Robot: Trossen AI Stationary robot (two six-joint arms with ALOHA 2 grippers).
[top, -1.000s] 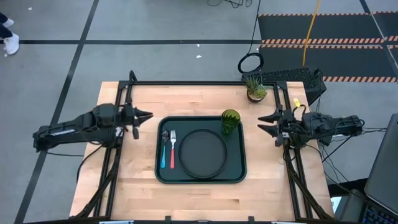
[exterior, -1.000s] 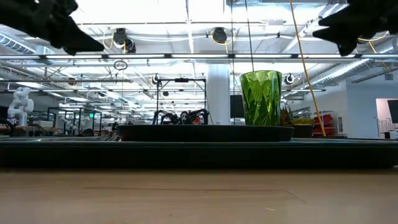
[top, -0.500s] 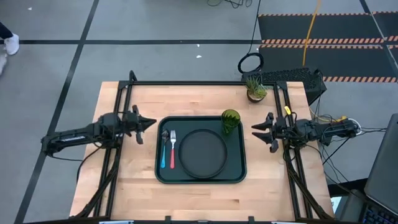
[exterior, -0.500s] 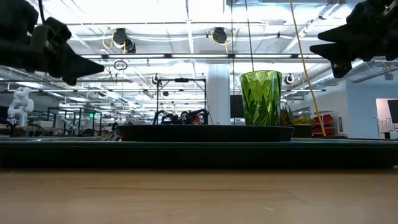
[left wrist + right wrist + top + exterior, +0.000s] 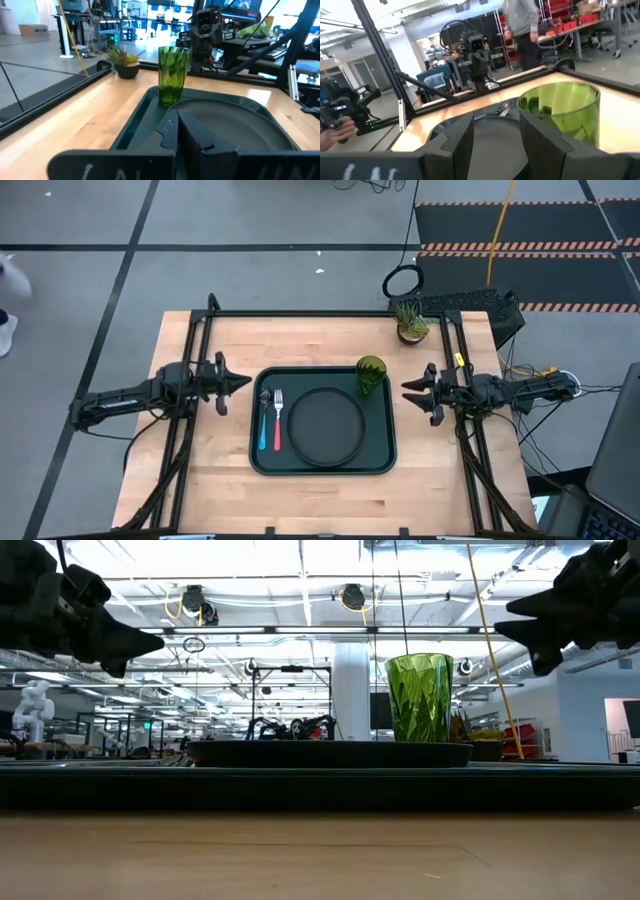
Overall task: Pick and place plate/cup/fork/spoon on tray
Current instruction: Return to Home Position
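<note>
Left claw [image 5: 243, 380] hangs above the desk [image 5: 210, 480] by its left edge, its tip pointing at the tray [image 5: 322, 470], fingers pressed together and holding nothing. The dark green tray lies mid-desk. Along the tray's left edge the blue-handled spoon [image 5: 264, 422] and the red-handled fork [image 5: 277, 420] lie side by side, parallel, handles toward the desk's near edge, the spoon closer to the rim. Just beside the fork, the dark plate [image 5: 325, 426] fills the tray's middle. The green cup [image 5: 371, 373] stands upright in the tray's far right corner. A small potted plant [image 5: 410, 322] sits near the desk's far right corner. Right claw [image 5: 410, 390] hovers by the desk's right edge, facing the tray, fingers spread apart and empty.
</note>
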